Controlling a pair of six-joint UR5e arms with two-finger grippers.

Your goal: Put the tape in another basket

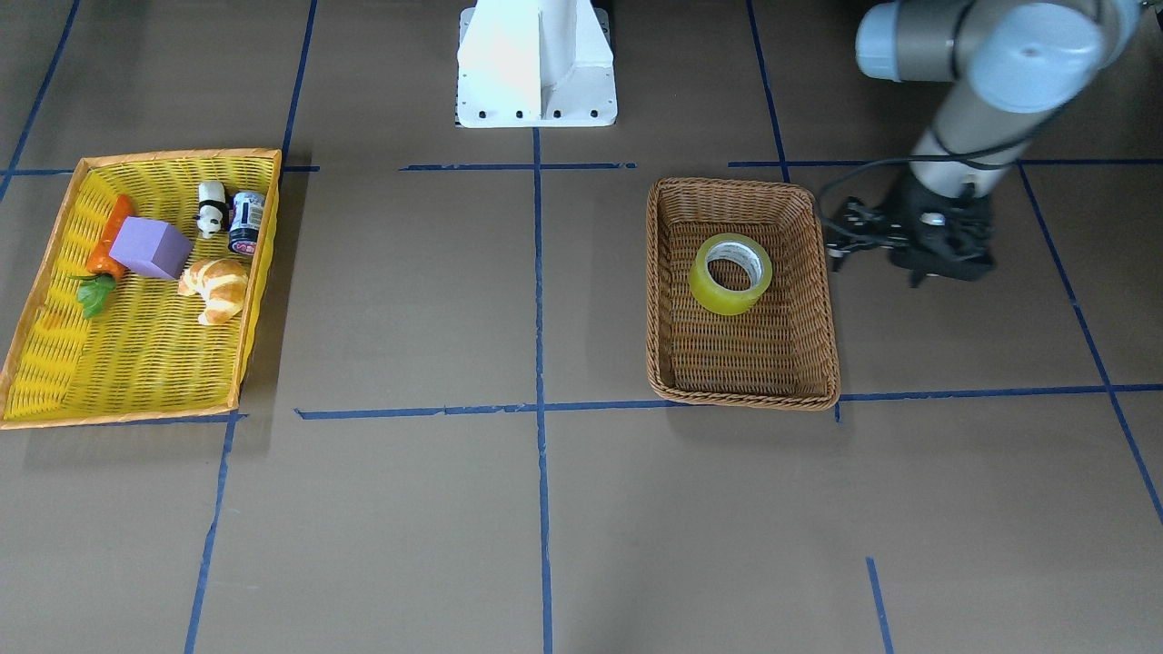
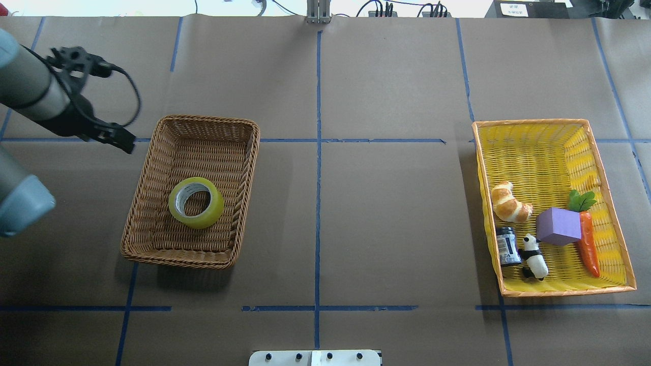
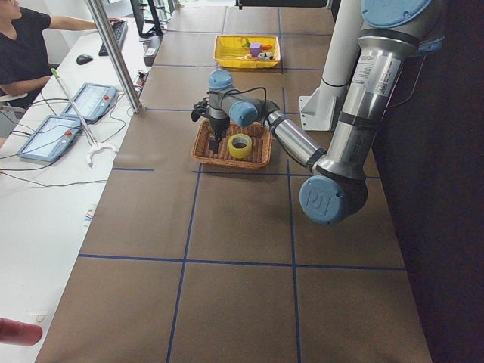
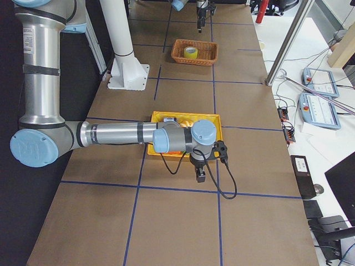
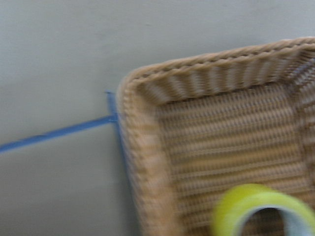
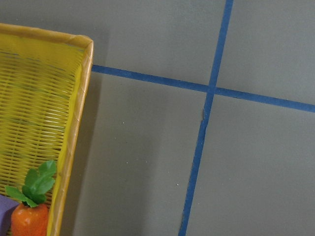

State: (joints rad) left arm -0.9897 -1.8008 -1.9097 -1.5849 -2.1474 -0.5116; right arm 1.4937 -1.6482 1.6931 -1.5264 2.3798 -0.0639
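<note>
The yellow tape roll (image 2: 203,216) lies flat inside the brown wicker basket (image 2: 173,256), a little toward the robot's side. It also shows in the front view (image 1: 718,295) and, blurred, at the lower right of the left wrist view (image 5: 246,201). My left gripper (image 2: 124,142) hangs outside the basket, beside its far left corner, holding nothing that I can see. I cannot tell whether it is open or shut. My right gripper (image 4: 198,177) shows only in the exterior right view, over bare table beside the yellow tray. I cannot tell its state.
The shallow yellow tray (image 2: 539,147) with an orange rim sits on the robot's right. It holds a croissant (image 2: 508,203), a purple block (image 2: 557,226), a carrot (image 2: 589,249), a panda figure (image 2: 534,256) and a small can (image 2: 506,245). Blue tape lines cross the brown table.
</note>
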